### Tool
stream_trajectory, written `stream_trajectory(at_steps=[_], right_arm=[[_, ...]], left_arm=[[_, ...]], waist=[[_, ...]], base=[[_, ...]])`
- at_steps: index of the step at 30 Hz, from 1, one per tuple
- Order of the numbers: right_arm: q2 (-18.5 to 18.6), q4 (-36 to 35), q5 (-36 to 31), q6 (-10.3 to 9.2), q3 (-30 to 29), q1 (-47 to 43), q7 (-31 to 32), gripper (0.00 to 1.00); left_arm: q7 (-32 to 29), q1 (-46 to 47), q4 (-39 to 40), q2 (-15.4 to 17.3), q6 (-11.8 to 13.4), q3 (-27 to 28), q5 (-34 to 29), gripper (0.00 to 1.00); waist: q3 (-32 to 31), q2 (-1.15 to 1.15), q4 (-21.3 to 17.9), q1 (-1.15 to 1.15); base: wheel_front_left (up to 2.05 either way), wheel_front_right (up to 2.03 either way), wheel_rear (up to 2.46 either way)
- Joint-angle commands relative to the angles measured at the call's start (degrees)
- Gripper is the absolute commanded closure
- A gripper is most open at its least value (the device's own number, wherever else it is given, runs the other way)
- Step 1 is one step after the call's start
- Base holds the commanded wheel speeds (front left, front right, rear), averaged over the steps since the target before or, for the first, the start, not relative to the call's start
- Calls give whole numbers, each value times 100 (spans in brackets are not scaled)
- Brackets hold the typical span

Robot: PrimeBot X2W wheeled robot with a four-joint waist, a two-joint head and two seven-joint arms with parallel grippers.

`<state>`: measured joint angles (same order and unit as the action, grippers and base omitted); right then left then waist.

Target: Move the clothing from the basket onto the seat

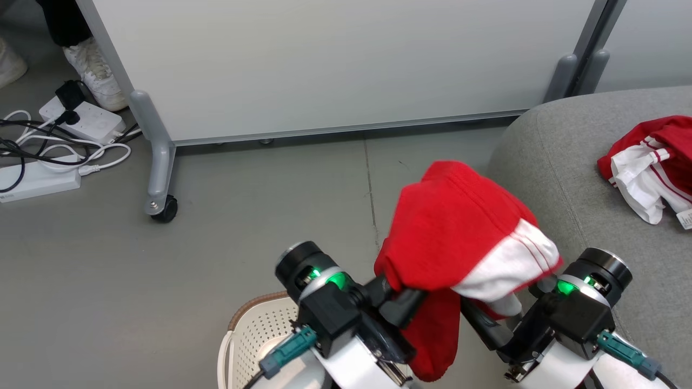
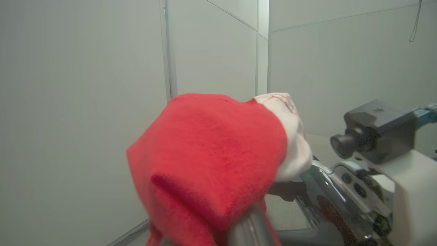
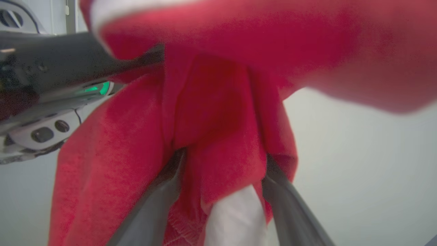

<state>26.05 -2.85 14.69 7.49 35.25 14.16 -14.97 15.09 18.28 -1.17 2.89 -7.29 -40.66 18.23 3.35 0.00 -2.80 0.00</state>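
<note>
Your left pincer (image 1: 403, 307) is gripping the red garment (image 1: 454, 227) with its fingers pressed together. The cloth is draping over and past the tips, so the tips themselves are hiding under the fabric. The garment is hanging in the air as a rounded bundle. It is red on top, with a white, red-striped panel on the side facing your right arm, and a red tail is dangling down between the two arms.

Your right pincer (image 3: 223, 160) is standing wide. Its two dark fingers (image 3: 160, 191) are spreading apart, with a fold of red and white cloth sagging between them. It is sitting under the garment rather than pinching it.

The bundle is hovering above the floor (image 1: 243, 189), just off the rounded left edge of the seat (image 1: 562, 162). A second garment (image 1: 654, 162) is lying crumpled on the seat, well in from that left edge and well apart from both pincers.

The basket (image 1: 259, 324) is sitting on the floor beneath your left forearm, with its brown rim and perforated wall peeking out. The arm is covering most of it, so you cannot tell what it is holding. A pale partition panel (image 1: 335, 65) is standing on the floor beyond.
</note>
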Motion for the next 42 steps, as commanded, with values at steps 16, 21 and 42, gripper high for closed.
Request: stream_trajectory(at_steps=[16,21,42], right_arm=[[360,484,339,1,1029,647,-18,100],[213,483,368,1,885,473,-18,100],[-604,303,792,1,-162,-284,-18,100]], left_arm=[[9,289,-48,214,-24,-936,312,100],[9,153,-144,197,-25,-795,271,100],[4,10,-699,155,-25,-435,52,0]], waist=[[-208,0,211,0],[-239,0,240,0],[-191,0,141,0]], base=[[0,0,0],[0,0,0],[0,0,0]])
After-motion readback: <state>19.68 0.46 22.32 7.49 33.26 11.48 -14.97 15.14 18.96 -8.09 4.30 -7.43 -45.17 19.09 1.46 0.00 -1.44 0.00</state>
